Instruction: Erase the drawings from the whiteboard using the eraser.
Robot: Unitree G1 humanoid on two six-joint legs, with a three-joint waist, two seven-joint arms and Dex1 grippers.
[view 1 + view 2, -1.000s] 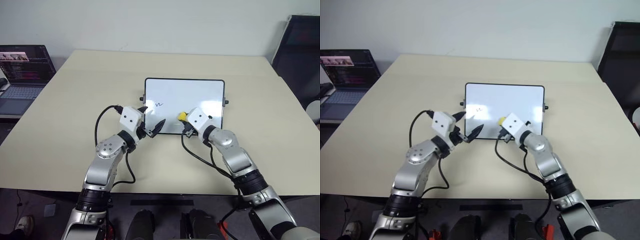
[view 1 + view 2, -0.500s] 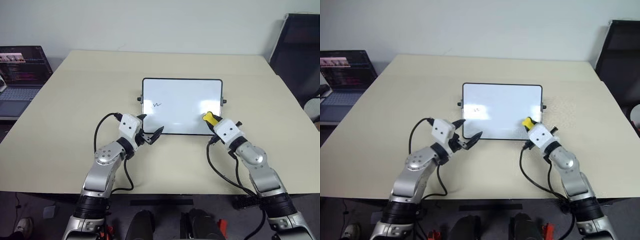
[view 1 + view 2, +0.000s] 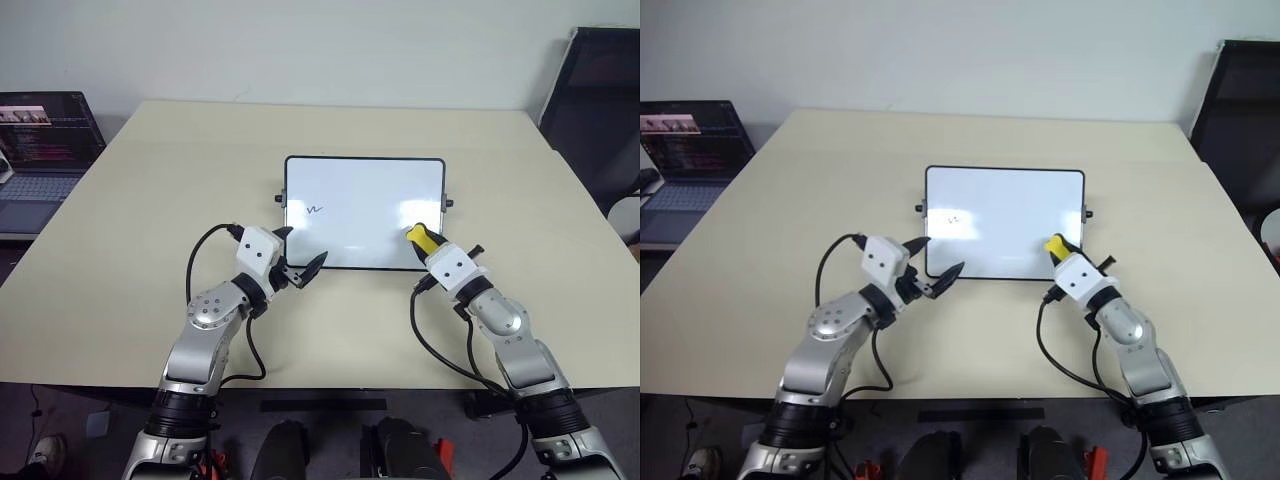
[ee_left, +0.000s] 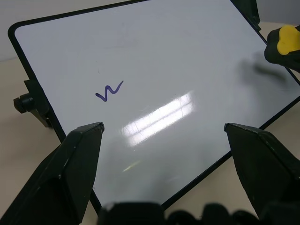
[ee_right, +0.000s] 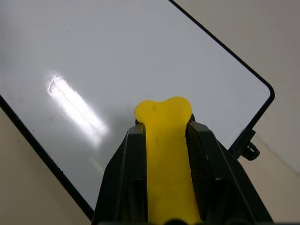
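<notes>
The whiteboard (image 3: 370, 190) stands tilted at the table's middle, with a thin black frame. One of the drawings (image 3: 315, 210), a small dark squiggle (image 4: 108, 90), sits on its left part. My right gripper (image 3: 424, 241) is shut on the yellow eraser (image 3: 418, 236), whose tip reaches over the board's near right corner. From the right wrist, the eraser (image 5: 165, 136) stands clamped between both black fingers above the white surface. My left gripper (image 3: 303, 249) hangs open over the board's near left corner, nothing between its fingers (image 4: 77, 161).
An open laptop (image 3: 40, 140) stands at the far left beside the tan table (image 3: 180, 160). A dark chair (image 3: 600, 100) is at the far right. Black cables loop from both wrists over the table's near part.
My right gripper has carried the eraser to the right, from the board's near middle to its near right corner, and is still moving. The left gripper has stayed where it was.
</notes>
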